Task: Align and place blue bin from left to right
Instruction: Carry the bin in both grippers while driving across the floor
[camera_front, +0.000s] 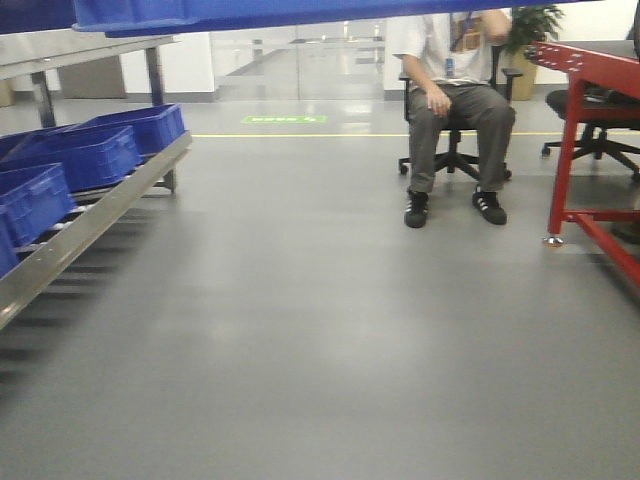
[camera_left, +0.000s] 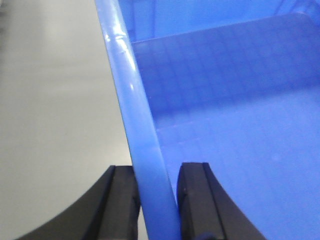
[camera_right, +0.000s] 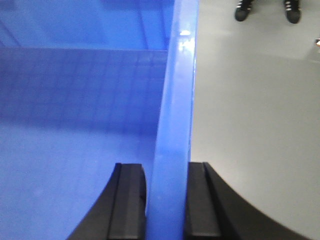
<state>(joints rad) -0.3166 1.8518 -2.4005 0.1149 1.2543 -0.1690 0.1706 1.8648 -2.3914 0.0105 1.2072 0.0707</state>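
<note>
At the far left we see dark blue crates (camera_front: 85, 155) on a steel rack (camera_front: 95, 222). Our left claw (camera_left: 156, 200) pinches the left rim of the blue bin (camera_left: 225, 125), and our right claw (camera_right: 167, 200) pinches its right rim. The bin hangs above the floor (camera_front: 300, 330), crossing the front view's top edge. Farther right are a seated person (camera_front: 455, 90) and a red table (camera_front: 590, 70).
</note>
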